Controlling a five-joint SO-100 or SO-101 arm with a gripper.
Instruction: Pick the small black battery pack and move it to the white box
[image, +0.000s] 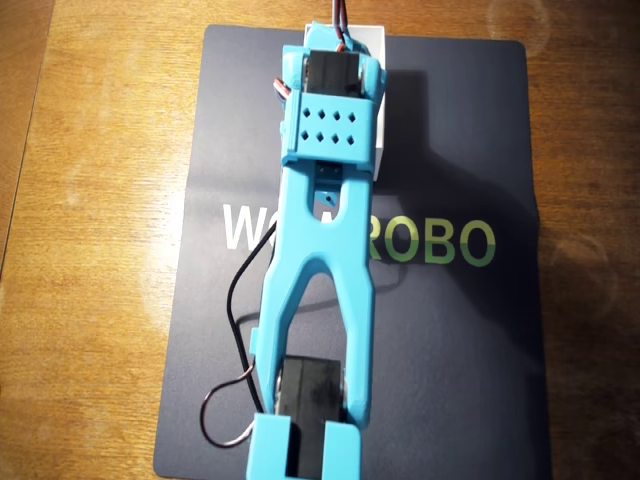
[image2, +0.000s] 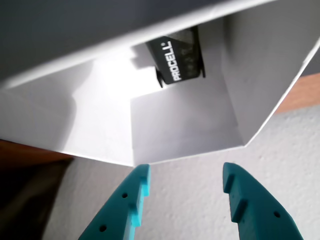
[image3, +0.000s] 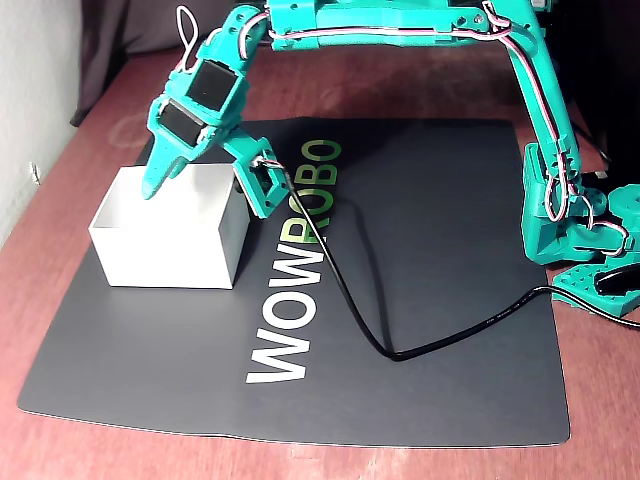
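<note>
The small black battery pack (image2: 175, 60), labelled PROCELL in white, lies inside the white box (image2: 260, 65) against its far wall in the wrist view. My gripper (image2: 185, 185) is open above the box's open top, with nothing between its teal fingers (image2: 127, 200). In the fixed view the gripper (image3: 160, 180) hangs over the open top of the white box (image3: 165, 255), pointing down, and the box walls hide the battery pack. From overhead the arm covers most of the box (image: 384, 100), the battery pack and the gripper tips.
The box stands at one end of a black mat (image3: 420, 300) with WOWROBO lettering on a wooden table (image: 90, 200). A black cable (image3: 360, 330) runs across the mat to the arm. The arm's base (image3: 580, 230) stands at the right in the fixed view.
</note>
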